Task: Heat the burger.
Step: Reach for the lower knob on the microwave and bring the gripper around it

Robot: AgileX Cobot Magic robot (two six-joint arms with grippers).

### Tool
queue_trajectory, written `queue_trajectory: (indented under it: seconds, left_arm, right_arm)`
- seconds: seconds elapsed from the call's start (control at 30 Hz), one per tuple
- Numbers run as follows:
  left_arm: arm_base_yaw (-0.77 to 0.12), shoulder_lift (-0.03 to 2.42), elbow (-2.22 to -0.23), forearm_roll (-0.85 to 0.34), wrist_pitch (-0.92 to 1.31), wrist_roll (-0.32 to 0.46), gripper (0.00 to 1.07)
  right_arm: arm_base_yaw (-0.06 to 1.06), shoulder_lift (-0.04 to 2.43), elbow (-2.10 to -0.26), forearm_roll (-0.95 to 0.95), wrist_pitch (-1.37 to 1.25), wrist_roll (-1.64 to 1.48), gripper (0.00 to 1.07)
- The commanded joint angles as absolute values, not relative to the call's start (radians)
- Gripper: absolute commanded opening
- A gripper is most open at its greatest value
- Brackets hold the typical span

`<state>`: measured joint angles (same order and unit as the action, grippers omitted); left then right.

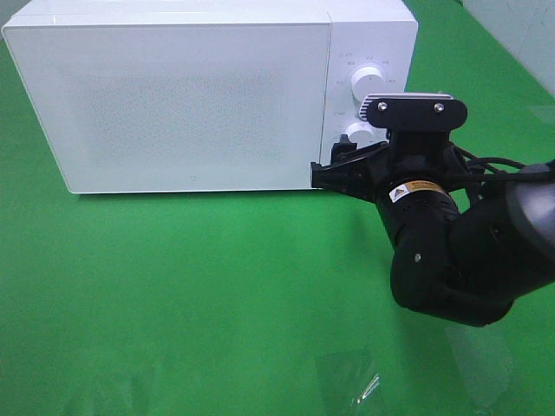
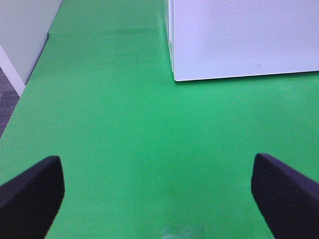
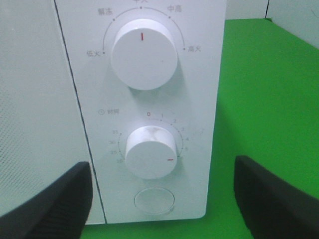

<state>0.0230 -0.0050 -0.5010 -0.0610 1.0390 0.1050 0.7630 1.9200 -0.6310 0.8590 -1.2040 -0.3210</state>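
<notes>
While the white microwave (image 1: 191, 95) stands on the green table (image 1: 217, 286) with its door shut, the right gripper (image 3: 162, 196) hovers just in front of the control panel (image 3: 199, 99), jaws spread wide and empty, facing the timer knob (image 3: 151, 152), whose red mark points to the lower right, below the power knob (image 3: 143, 54). The left gripper (image 2: 159, 194) hangs over the table near the microwave's corner, jaws likewise wide apart, holding nothing. The burger shows in no view, so its place cannot be told
</notes>
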Motion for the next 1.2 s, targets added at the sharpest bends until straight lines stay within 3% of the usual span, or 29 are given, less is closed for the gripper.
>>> queue_trajectory:
  seconds: [0.03,0.57,1.2]
  left_arm:
    - [0.024,-0.029,-0.498,-0.063,1.038,0.107,0.94]
    - [0.024,-0.029,-0.498,-0.063,1.038,0.107,0.94]
    - [0.024,-0.029,-0.498,-0.062,1.038,0.107,0.93]
  right_arm:
    - [0.744,1.934,-0.657,0.837,-1.225,-0.334,0.76]
    - [0.686,2.087,-0.809,0.78,-1.197,-0.387,0.76]
    - [0.642,2.108,-0.862,0.738,-1.175,-0.388,0.76]
